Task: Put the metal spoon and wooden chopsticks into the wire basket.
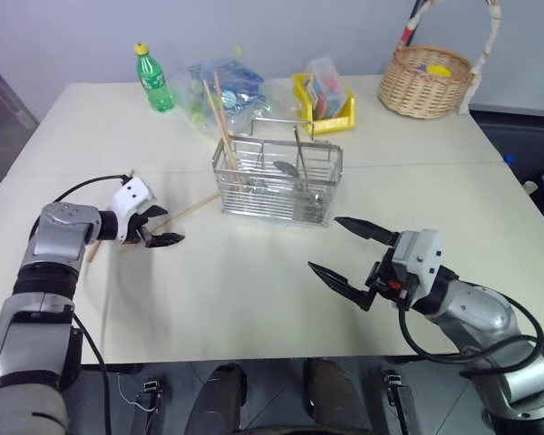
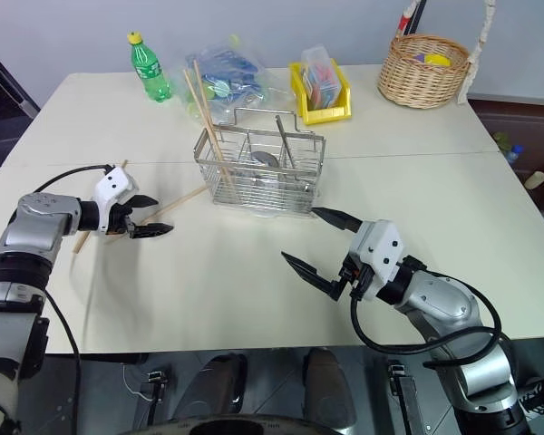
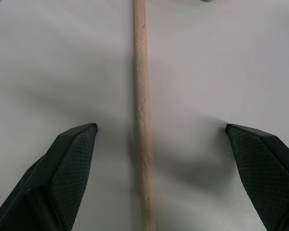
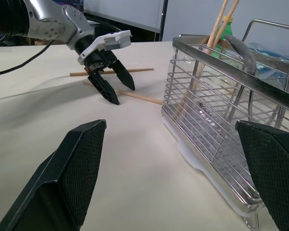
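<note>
The wire basket (image 1: 276, 186) stands mid-table with two wooden chopsticks (image 1: 219, 118) leaning in its left end and the metal spoon (image 1: 286, 168) inside it. Another chopstick (image 1: 189, 212) lies flat on the table, running from the basket's left corner toward my left gripper (image 1: 165, 227). That gripper is open and points down, one finger on each side of this stick (image 3: 142, 120), close over the table. A further stick (image 2: 78, 239) lies by my left forearm. My right gripper (image 1: 325, 243) hangs open and empty in front of the basket (image 4: 216, 120).
Along the table's far side stand a green bottle (image 1: 152, 80), a clear bag of blue items (image 1: 228, 86), a yellow bin (image 1: 326, 101) and a round wicker basket (image 1: 426, 83). Bare tabletop lies between my two grippers.
</note>
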Controlling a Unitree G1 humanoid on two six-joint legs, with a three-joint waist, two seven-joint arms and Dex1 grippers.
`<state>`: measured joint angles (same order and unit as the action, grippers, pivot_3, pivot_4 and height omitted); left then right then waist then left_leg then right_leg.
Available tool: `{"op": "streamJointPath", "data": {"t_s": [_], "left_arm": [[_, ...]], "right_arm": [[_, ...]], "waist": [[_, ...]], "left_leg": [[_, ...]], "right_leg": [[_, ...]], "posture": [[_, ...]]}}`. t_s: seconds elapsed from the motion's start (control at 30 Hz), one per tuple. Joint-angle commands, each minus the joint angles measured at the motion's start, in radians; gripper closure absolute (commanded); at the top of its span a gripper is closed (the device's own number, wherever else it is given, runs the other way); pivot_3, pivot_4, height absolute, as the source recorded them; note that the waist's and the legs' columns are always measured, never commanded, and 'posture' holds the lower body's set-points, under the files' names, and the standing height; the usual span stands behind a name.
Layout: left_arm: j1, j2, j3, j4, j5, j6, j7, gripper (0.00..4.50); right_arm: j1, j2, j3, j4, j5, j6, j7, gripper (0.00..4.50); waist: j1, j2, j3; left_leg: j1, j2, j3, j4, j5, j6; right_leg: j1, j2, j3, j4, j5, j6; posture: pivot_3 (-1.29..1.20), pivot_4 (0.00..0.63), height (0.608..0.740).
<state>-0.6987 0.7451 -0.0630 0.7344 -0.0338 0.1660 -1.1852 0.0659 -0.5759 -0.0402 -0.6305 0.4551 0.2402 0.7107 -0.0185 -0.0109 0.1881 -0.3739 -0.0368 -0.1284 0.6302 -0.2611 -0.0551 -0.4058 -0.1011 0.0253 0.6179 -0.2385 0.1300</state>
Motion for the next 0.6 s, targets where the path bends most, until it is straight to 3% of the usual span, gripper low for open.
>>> {"op": "streamJointPath", "data": {"t_s": [0.03, 0.07, 0.17, 0.4, 0.6], "left_arm": [[0.024, 0.009, -0.014, 0.031, 0.035, -0.007, 0.043, 0.00], [0.022, 0.007, -0.012, 0.034, 0.034, -0.009, 0.049, 0.00], [0.019, 0.005, -0.005, 0.036, 0.021, -0.014, 0.043, 0.90], [0.025, 0.010, -0.001, 0.036, 0.021, -0.018, 0.049, 4.46], [0.032, 0.015, -0.002, 0.030, 0.016, -0.016, 0.040, 4.46]], "right_arm": [[-0.014, 0.005, -0.012, -0.024, 0.008, -0.016, -0.004, 0.09], [-0.012, 0.005, -0.013, -0.024, 0.009, -0.015, -0.003, 0.09], [-0.009, 0.002, -0.012, -0.026, 0.011, -0.010, -0.001, 0.00], [0.004, -0.005, -0.020, -0.031, 0.017, -0.004, 0.004, 0.00], [0.006, -0.005, -0.019, -0.029, 0.017, 0.002, 0.004, 0.00]], "waist": [[0.000, 0.000, 0.000], [0.000, 0.000, 0.000], [0.000, 0.000, 0.000], [0.000, 0.000, 0.000], [-0.001, 0.000, 0.000]], "left_leg": [[0.000, 0.000, 0.000, 0.000, 0.000, 0.000], [0.000, 0.000, 0.000, 0.000, 0.000, 0.000], [0.001, 0.000, 0.000, 0.000, 0.000, 0.000], [0.001, 0.000, 0.000, 0.001, 0.000, 0.000], [0.001, 0.000, 0.000, 0.001, 0.000, 0.000]], "right_leg": [[0.000, 0.000, 0.000, 0.000, 0.000, 0.000], [0.000, 0.000, 0.000, 0.000, 0.000, 0.000], [0.000, 0.000, 0.000, 0.001, 0.000, 0.000], [0.000, 0.000, 0.000, 0.003, 0.000, 0.000], [0.000, 0.000, 0.000, 0.003, 0.000, 0.000]], "posture": [[0.00, 0.150, 0.740], [0.00, 0.150, 0.740], [0.00, 0.150, 0.740], [0.00, 0.150, 0.740], [0.00, 0.150, 0.740]]}}
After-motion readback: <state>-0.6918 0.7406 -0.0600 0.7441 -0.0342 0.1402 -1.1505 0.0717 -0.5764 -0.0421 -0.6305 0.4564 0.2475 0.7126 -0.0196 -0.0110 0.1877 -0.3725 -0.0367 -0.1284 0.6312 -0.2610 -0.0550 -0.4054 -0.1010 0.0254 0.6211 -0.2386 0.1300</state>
